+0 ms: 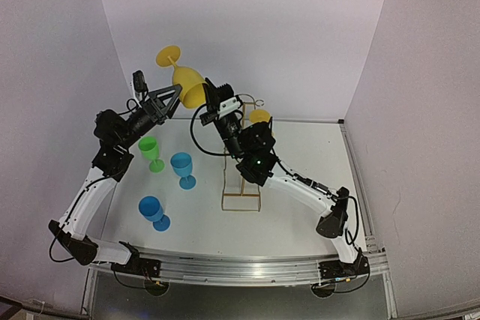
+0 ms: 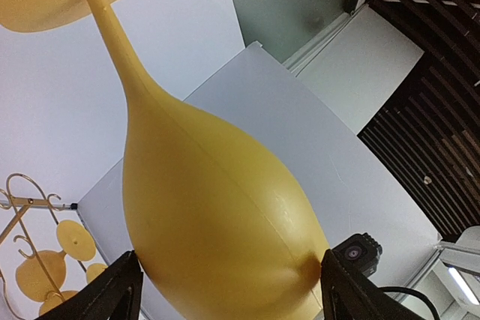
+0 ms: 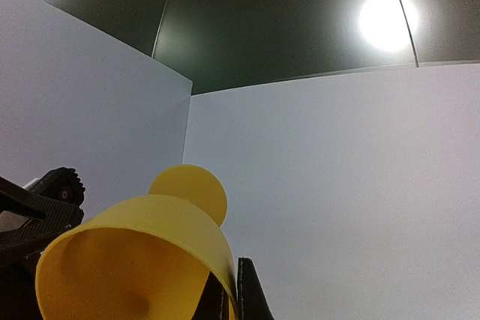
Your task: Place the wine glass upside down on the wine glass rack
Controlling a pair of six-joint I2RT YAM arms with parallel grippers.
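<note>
Hidden: in your top view the right gripper (image 1: 214,89) covers the rim of the glass (image 1: 187,84), and the right arm hides the upper part of the rack (image 1: 241,177). The left wrist view cuts off the bowl's lower end.
Glass: yellow, smooth and plastic-looking, with a bulbous bowl, thin stem and flat round foot. It is in the air, up and left of the rack's top, tilted with the foot highest.
Left gripper (image 1: 174,101): jaws are wide, with one black finger (image 2: 112,294) on each side of the bowl. You cannot tell whether they press it.
Right gripper: closed, pinching the glass wall at the rim.
Rack: thin gold wire with curled hooks. A second yellow glass (image 1: 260,116) is at its top, partly hidden.
Left of rack: a green glass (image 1: 150,149) and two blue glasses (image 1: 182,168) stand upright.
</note>
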